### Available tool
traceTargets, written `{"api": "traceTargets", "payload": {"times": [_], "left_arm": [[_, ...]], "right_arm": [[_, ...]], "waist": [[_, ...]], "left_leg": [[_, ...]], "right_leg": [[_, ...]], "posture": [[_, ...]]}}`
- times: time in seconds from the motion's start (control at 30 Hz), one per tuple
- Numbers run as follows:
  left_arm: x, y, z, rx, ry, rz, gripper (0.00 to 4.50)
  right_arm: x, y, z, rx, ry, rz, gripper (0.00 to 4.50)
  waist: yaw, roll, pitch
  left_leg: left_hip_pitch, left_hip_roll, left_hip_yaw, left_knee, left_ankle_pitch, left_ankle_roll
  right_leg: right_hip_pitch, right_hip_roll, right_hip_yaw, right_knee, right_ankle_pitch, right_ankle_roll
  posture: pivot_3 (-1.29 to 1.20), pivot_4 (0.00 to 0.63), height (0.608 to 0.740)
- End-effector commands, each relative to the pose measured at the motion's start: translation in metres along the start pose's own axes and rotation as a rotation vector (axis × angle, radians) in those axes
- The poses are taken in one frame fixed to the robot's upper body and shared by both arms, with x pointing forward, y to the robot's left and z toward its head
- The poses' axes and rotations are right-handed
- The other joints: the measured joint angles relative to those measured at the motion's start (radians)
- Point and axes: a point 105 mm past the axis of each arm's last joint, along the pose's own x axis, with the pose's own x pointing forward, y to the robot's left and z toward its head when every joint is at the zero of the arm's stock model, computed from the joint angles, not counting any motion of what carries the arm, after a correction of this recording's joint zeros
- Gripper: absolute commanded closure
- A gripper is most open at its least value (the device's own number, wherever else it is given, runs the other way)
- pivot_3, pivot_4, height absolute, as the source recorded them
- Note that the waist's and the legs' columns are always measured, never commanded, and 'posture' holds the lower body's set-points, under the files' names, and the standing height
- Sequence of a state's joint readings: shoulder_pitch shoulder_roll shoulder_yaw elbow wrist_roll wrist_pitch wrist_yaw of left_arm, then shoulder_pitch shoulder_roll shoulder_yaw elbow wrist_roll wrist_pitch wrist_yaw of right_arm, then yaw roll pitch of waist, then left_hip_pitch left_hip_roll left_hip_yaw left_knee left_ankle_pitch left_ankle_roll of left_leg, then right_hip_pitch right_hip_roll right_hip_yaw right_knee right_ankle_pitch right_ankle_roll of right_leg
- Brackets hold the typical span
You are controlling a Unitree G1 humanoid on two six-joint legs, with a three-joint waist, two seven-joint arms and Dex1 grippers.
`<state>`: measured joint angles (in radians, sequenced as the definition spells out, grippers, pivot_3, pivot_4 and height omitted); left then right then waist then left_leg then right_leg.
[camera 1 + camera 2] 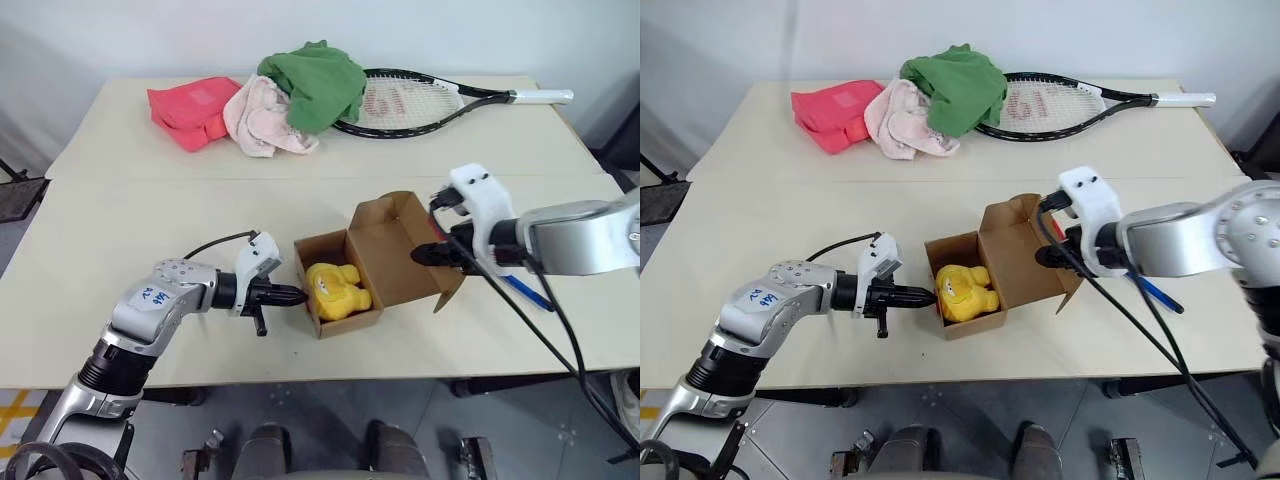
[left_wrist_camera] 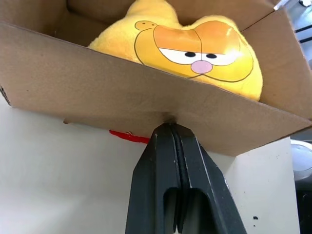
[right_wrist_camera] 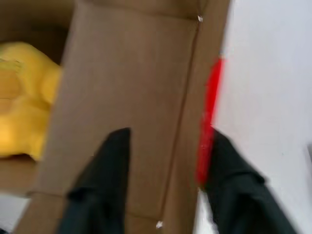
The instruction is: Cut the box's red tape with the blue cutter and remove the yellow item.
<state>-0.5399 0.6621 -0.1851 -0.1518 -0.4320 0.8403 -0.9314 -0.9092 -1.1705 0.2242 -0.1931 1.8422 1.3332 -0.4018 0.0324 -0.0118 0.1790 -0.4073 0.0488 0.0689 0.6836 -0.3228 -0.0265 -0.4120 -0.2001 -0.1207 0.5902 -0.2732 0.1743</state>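
Observation:
The brown box (image 1: pixel 350 322) stands open at the table's middle, its lid flap (image 1: pixel 395 250) raised toward the right. The yellow item (image 1: pixel 335 290), a plush with a cartoon face, lies inside. My left gripper (image 1: pixel 290 295) is shut, holding nothing, its tip pressed against the box's left wall (image 2: pixel 97 92). My right gripper (image 1: pixel 432 255) is open at the raised flap, one finger in front of the flap's face and the other past its edge. The red tape (image 3: pixel 207 122) runs along that edge. The blue cutter (image 1: pixel 525 293) lies on the table under my right arm.
At the back of the table lie a tennis racket (image 1: pixel 420 100), a green cloth (image 1: pixel 315 80), a pale pink cloth (image 1: pixel 265 120) and a folded pink-red cloth (image 1: pixel 190 108). The table's front edge runs close below the box.

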Motion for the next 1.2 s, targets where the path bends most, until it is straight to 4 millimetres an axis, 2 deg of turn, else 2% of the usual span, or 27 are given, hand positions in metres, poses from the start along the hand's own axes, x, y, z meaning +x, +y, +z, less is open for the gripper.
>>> {"api": "traceTargets", "payload": {"times": [0.03, 0.13, 0.27, 0.3, 0.37, 0.43, 0.53, 0.63, 0.7, 0.8, 0.87, 0.97, 1.07, 1.2], "left_arm": [[-0.018, 0.005, 0.013, 0.048, -0.037, 0.020, 4.32], [-0.037, 0.011, 0.011, 0.006, -0.058, 0.032, 3.65], [-0.069, 0.022, -0.010, 0.010, -0.011, 0.091, 2.49], [-0.082, 0.025, -0.014, 0.027, -0.017, 0.112, 2.15], [-0.110, 0.025, -0.016, 0.069, -0.097, 0.128, 1.51], [-0.130, 0.024, -0.020, 0.098, -0.137, 0.134, 0.86], [-0.159, 0.030, -0.047, 0.084, -0.082, 0.220, 0.04], [-0.179, 0.031, -0.063, 0.064, -0.037, 0.279, 0.04], [-0.184, 0.029, -0.063, 0.078, -0.025, 0.290, 0.04], [-0.178, 0.024, -0.046, 0.146, -0.035, 0.270, 0.04], [-0.165, 0.020, -0.026, 0.181, -0.061, 0.222, 0.04], [-0.135, 0.013, 0.010, 0.237, -0.079, 0.115, 0.04], [-0.097, 0.006, 0.049, 0.325, -0.066, -0.012, 0.04], [-0.051, -0.003, 0.069, 0.401, 0.107, -0.121, 0.04]], "right_arm": [[-0.027, -0.008, 0.015, -0.015, -0.142, 0.024, 1.13], [-0.054, -0.014, 0.021, -0.061, -0.313, 0.085, 0.07], [-0.080, -0.020, 0.024, -0.143, -0.520, 0.137, 0.00], [-0.091, -0.017, 0.028, -0.184, -0.625, 0.186, 0.00], [-0.103, -0.005, 0.021, -0.283, -0.718, 0.323, 0.00], [-0.103, 0.004, 0.010, -0.376, -0.729, 0.391, 0.00], [-0.096, 0.018, -0.012, -0.478, -0.685, 0.494, 0.00], [-0.093, 0.027, -0.022, -0.613, -0.663, 0.526, 0.00], [-0.092, 0.030, -0.029, -0.728, -0.609, 0.538, 0.00], [-0.100, 0.033, -0.020, -0.775, -0.604, 0.525, 0.00], [-0.103, 0.039, -0.019, -0.782, -0.596, 0.543, 0.00], [-0.103, 0.044, -0.022, -0.791, -0.559, 0.567, 0.00], [-0.104, 0.048, -0.023, -0.748, -0.520, 0.597, 0.00], [-0.105, 0.052, -0.022, -0.704, -0.494, 0.608, 0.00]], "waist": [[-0.002, 0.000, 0.000], [-0.003, 0.000, 0.000], [-0.010, 0.000, 0.000], [-0.011, 0.000, 0.000], [-0.010, 0.000, 0.000], [-0.008, 0.000, 0.000], [-0.006, 0.000, 0.000], [-0.007, 0.000, 0.000], [-0.006, 0.000, 0.000], [-0.007, 0.000, 0.000], [-0.006, 0.000, 0.000], [0.001, -0.001, 0.000], [0.007, -0.001, 0.000], [0.005, -0.001, 0.000]], "left_leg": [[0.000, 0.000, 0.000, 0.000, 0.000, 0.000], [0.000, 0.000, 0.001, -0.001, 0.000, 0.000], [0.001, 0.000, 0.002, -0.001, 0.000, 0.000], [0.003, 0.000, 0.003, -0.001, 0.000, 0.000], [0.003, 0.001, 0.003, -0.001, 0.000, 0.000], [0.003, 0.001, 0.004, -0.001, 0.000, 0.000], [0.004, 0.001, 0.003, 0.000, 0.000, 0.000], [0.005, 0.001, 0.004, 0.000, 0.000, 0.000], [0.005, 0.001, 0.003, 0.000, 0.000, 0.000], [0.005, 0.001, 0.003, 0.000, 0.000, 0.000], [0.006, 0.001, 0.003, 0.000, 0.000, 0.000], [0.005, 0.001, 0.002, 0.001, 0.000, 0.000], [0.005, 0.000, 0.002, 0.003, 0.000, 0.000], [0.005, 0.000, 0.002, 0.003, 0.000, 0.000]], "right_leg": [[0.000, 0.000, 0.000, 0.000, 0.000, 0.000], [0.000, 0.000, 0.000, -0.001, 0.000, 0.000], [0.000, 0.000, 0.001, 0.000, 0.000, 0.000], [0.000, 0.000, 0.001, 0.000, 0.000, 0.000], [0.000, 0.000, 0.001, 0.000, 0.000, 0.000], [0.000, 0.000, 0.001, 0.001, 0.000, 0.000], [0.001, 0.000, 0.001, 0.001, 0.000, 0.000], [0.002, 0.000, 0.001, 0.001, 0.000, 0.000], [0.002, 0.000, 0.001, 0.002, 0.000, 0.000], [0.002, 0.000, 0.001, 0.002, 0.000, 0.000], [0.002, 0.000, 0.001, 0.003, 0.000, 0.000], [0.003, 0.000, 0.001, 0.004, 0.000, 0.000], [0.004, 0.000, 0.001, 0.004, 0.000, 0.000], [0.004, 0.000, 0.001, 0.004, 0.001, 0.000]], "posture": [[0.00, 0.150, 0.740], [0.00, 0.150, 0.740], [0.00, 0.150, 0.740], [0.00, 0.150, 0.740], [0.00, 0.150, 0.740], [0.00, 0.150, 0.740], [0.00, 0.150, 0.740], [0.00, 0.150, 0.740], [0.00, 0.150, 0.740], [0.00, 0.150, 0.740], [0.00, 0.150, 0.740], [0.00, 0.150, 0.740], [0.00, 0.150, 0.740], [0.00, 0.150, 0.740]]}}
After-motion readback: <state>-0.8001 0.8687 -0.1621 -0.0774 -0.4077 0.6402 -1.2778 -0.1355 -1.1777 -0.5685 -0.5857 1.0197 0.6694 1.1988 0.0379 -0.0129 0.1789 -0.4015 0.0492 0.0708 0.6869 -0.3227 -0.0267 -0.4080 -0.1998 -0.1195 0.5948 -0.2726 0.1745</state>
